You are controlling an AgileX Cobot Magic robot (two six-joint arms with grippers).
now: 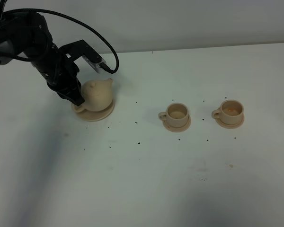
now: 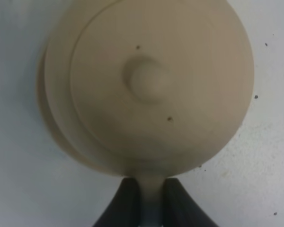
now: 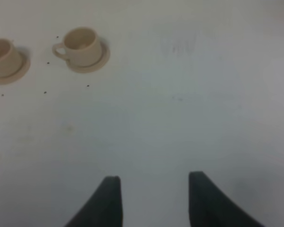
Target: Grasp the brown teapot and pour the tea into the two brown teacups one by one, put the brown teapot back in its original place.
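Fingers (image 2: 128, 201) of the left gripper (image 2: 149, 191) are pinched onto the thin loop handle (image 2: 150, 184) of the brown teapot (image 2: 151, 80), one dark pad on each side of it with the handle filling the gap between them. From the wrist, the pot's round lid (image 2: 180, 61) and its central knob (image 2: 146, 79) face the camera, and a crescent of the saucer plate (image 2: 41, 94) shows behind the body.

From above, the left gripper (image 1: 78, 98) reaches down and rightward from the black left arm (image 1: 35, 40) at the far left of the table (image 1: 132, 179), meeting the brown teapot (image 1: 98, 93) on its left side. The pot sits on the wide saucer plate (image 1: 103, 115); whether it stands flat or slightly tipped cannot be told. A black cable (image 1: 109, 47) loops over the arm's wrist.

Fingers (image 3: 111, 196) of the right gripper (image 3: 154, 182) stand spread apart with nothing between them, above bare table.

Well to the right of the pot, the left teacup (image 1: 176, 112) and the right teacup (image 1: 232, 109) stand side by side and apart, each upright on its own small saucer (image 1: 180, 126), handles pointing left. The right cup's inside shows an orange-brown tinge. Small dark specks (image 1: 136, 122) dot the white surface around the crockery.
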